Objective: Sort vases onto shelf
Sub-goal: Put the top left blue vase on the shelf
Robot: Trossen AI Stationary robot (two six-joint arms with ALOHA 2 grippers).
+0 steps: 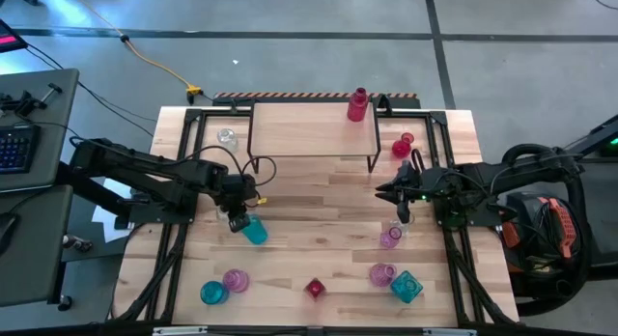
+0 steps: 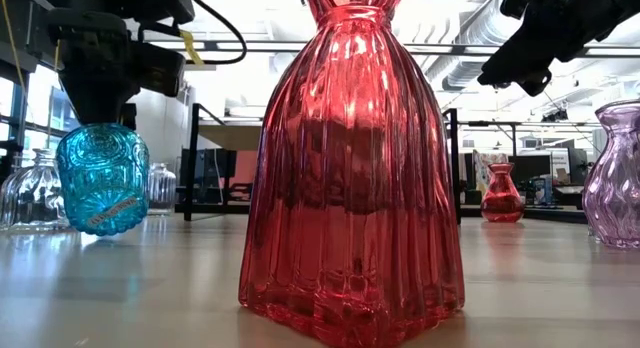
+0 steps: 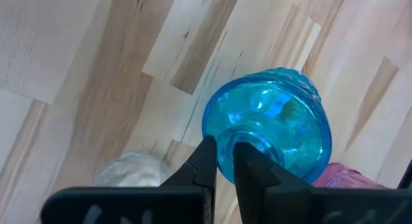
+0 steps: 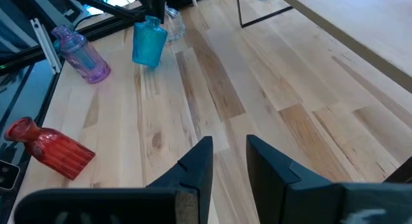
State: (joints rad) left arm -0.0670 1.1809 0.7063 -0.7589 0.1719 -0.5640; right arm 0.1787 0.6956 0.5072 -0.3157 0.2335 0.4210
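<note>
Gripping a round teal-blue vase [image 1: 254,230] by its rim, left gripper [image 1: 238,220] fully clamped, fingers [image 3: 205,161] pinched on the neck wall. Vase still resting on the table [image 1: 319,196] in the low view, tilted, below the gripper at the table's left-centre, in front of the shelf [image 1: 314,128]. Ribbed body and a label-like patch on the underside visible from table height.

Hovering above the table's right side, right gripper [image 1: 400,209], fingers [image 4: 198,161] parted with a clear gap, holding nothing. Just below it, a pale pink vase [image 1: 390,238].

Standing on the light wood top of the shelf near its right end, a pink bottle-like vase [image 1: 358,104]. Beside the shelf's right legs, on the table, a red round vase [image 1: 403,145]. Left of the shelf, a clear glass vase [image 1: 227,138].

Spread along the near edge: a teal vase [image 1: 213,294] touching or nearly touching a pink-purple vase [image 1: 236,280] at the left, a small red faceted vase [image 1: 315,288] in the middle, another pink vase [image 1: 382,274] just beside a teal faceted vase [image 1: 407,287] at the right. Looming large in the low view, the red faceted one, upright, ribbed sides flaring to a squared base.
</note>
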